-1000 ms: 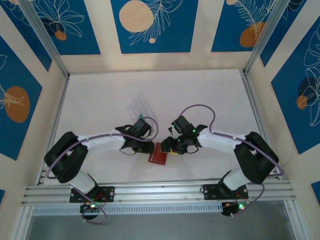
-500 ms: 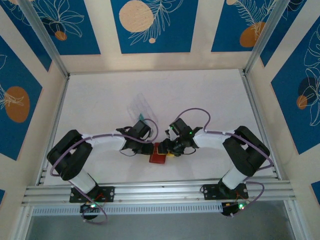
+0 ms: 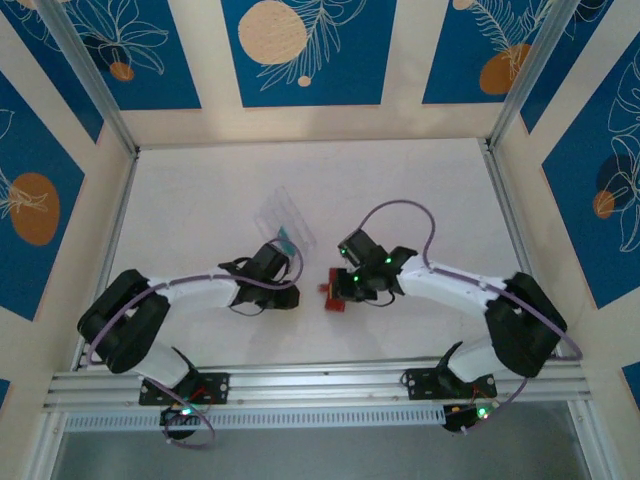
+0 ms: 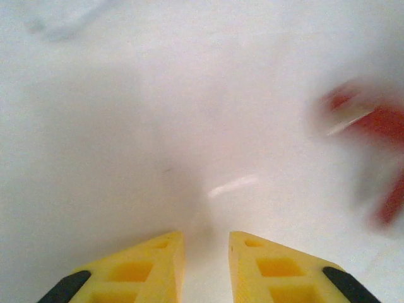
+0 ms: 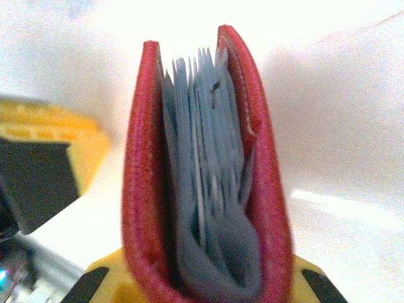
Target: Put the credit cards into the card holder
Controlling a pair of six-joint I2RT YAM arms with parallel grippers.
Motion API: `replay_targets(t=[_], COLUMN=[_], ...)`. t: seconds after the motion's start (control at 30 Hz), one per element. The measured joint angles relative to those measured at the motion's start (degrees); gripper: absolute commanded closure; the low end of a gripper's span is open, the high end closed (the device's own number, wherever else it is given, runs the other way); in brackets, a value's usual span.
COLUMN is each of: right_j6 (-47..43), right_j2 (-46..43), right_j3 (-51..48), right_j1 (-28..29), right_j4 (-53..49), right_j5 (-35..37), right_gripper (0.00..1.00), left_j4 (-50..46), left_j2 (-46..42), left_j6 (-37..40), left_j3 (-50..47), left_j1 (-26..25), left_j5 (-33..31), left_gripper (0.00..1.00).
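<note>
While the right fingers [image 5: 110, 265] clamp the wallet [image 5: 140, 164] by its fold, hold it edge-up and steady, and don't squeeze so hard that the mouth pinches shut. Its red covers gape around a fan of pale blue-grey leaves. Left of the wallet, the left fingers [image 4: 145, 265] hover empty, barely parted. Beyond them lies a teal card [image 3: 285, 243] on the worktop [image 3: 400, 190].

In the top view the wallet [image 3: 335, 296] is sitting near the middle of the table [image 3: 200, 190], standing on edge between the right gripper's [image 5: 202, 278] fingers. The left gripper [image 4: 205, 243] is hanging to its left, apart from it. A plastic case [image 3: 285, 212] is lying up and left of the wallet, with a card [image 3: 285, 243] in the lower end of the case.
</note>
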Motion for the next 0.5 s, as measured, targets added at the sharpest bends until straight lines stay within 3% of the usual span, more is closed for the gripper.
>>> replay_targets(t=[0.13,0.23,0.33,0.5], right_j6=[2.3,4.9,6.7,6.2], right_j2=[-1.3,3.0,11.3,23.5], right_j3=[8.8,13.4,16.2,19.8], right_j1=[3.1,6.5,9.4,12.8], right_j4=[-17.7,-29.1,-36.3,-37.9], right_j5=[18.1,26.6,31.4,31.9], right_gripper=[1.00,1.00,0.97,0.74], left_j4=[-1.1,-1.9,-2.3,-2.6], left_j2=[-1.5,-2.4,-2.9,-4.9], left_j6=[-1.0,-1.5,-2.1,-2.8], left_j3=[-0.5,-1.2,-1.5,-2.5], left_j1=[0.3,0.4,0.4,0.4], left_j5=[-1.8,-2.4,-2.6,-3.1], left_gripper=[0.74,0.74,0.73,0.73])
